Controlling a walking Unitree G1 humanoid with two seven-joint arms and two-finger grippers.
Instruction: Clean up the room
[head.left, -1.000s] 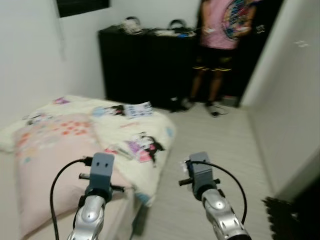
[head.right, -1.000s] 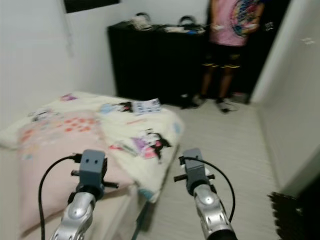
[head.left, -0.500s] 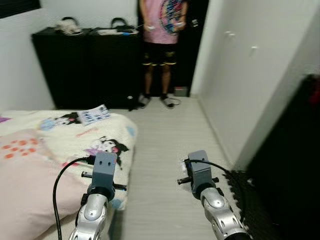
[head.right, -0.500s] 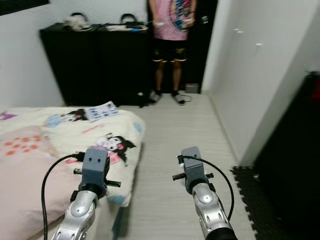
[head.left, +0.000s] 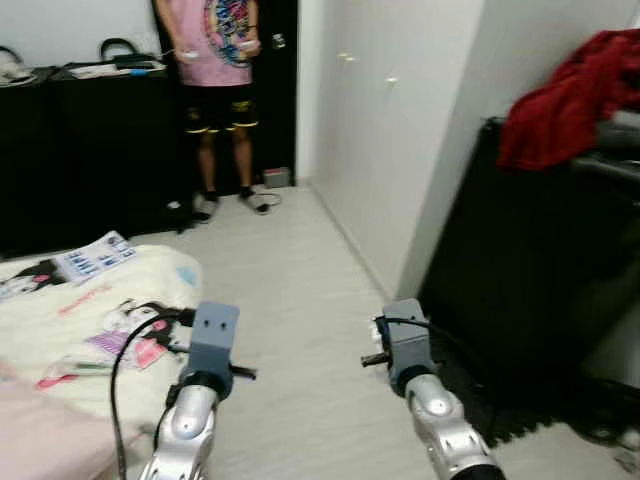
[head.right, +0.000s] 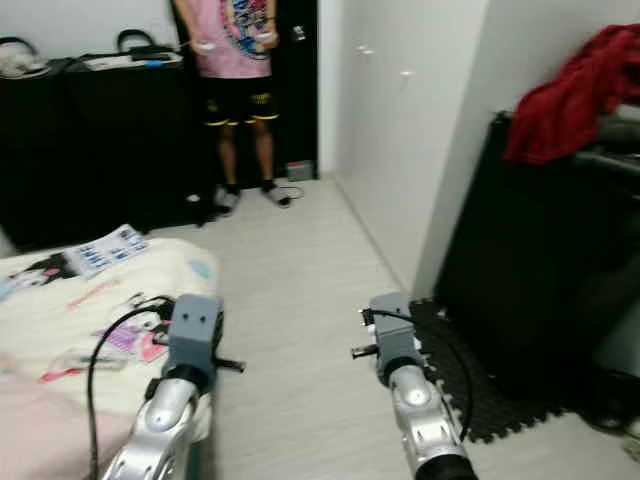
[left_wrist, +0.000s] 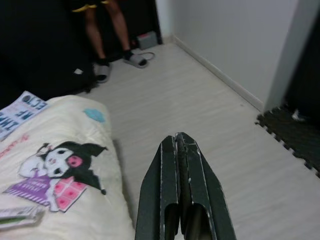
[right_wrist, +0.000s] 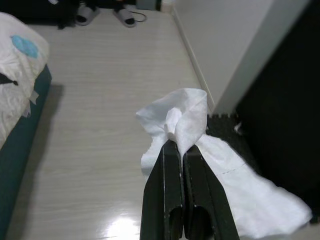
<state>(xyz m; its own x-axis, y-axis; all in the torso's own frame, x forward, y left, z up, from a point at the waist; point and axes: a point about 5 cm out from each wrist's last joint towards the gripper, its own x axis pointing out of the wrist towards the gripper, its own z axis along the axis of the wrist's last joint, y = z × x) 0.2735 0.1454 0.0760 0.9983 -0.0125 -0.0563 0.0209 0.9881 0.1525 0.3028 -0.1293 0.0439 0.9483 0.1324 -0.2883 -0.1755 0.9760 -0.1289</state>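
— Reporting gripper status?

— I read the right gripper (right_wrist: 181, 145) clamped on a white tissue (right_wrist: 182, 117), held over the pale floor (right_wrist: 100, 100) beside the black foam mat (head.right: 470, 400). The left gripper (left_wrist: 180, 140) has its fingers pressed together, empty, near the bed (left_wrist: 55, 165).

— Surroundings?

— I see a person (head.left: 220, 60) by the black cabinet (head.left: 90, 130) — red cloth (head.left: 570, 95) at right.

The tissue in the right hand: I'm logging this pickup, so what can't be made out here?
- Tissue: the part pinched between the fingers is hidden by them.
- Right hand: in the eye views its fingers are hidden behind its own wrist.
- Red cloth: cut by the picture's edge.
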